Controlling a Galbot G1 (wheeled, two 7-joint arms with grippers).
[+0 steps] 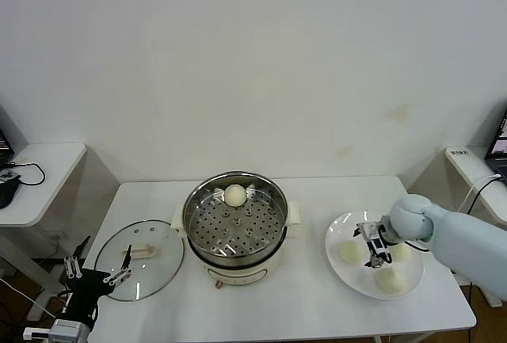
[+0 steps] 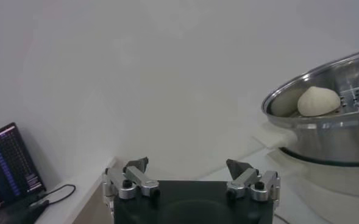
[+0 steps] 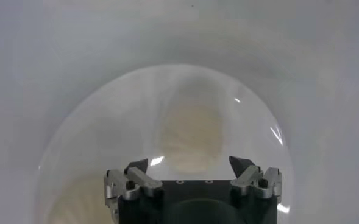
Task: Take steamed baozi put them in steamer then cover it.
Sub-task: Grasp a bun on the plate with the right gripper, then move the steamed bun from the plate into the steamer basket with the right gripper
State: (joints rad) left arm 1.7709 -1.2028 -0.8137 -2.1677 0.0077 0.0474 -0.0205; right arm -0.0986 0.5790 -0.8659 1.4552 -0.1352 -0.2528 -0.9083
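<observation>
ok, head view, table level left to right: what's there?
left pincer → cover → steamer holding one baozi → plate with three baozi, right pincer open above them.

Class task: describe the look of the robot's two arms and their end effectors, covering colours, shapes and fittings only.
The right arm is smooth, rounded and pale blue-white. Both end effectors, left end effector and right end effector, have a black body, silver metal finger links with round black fasteners, and dark pointed tips.
</observation>
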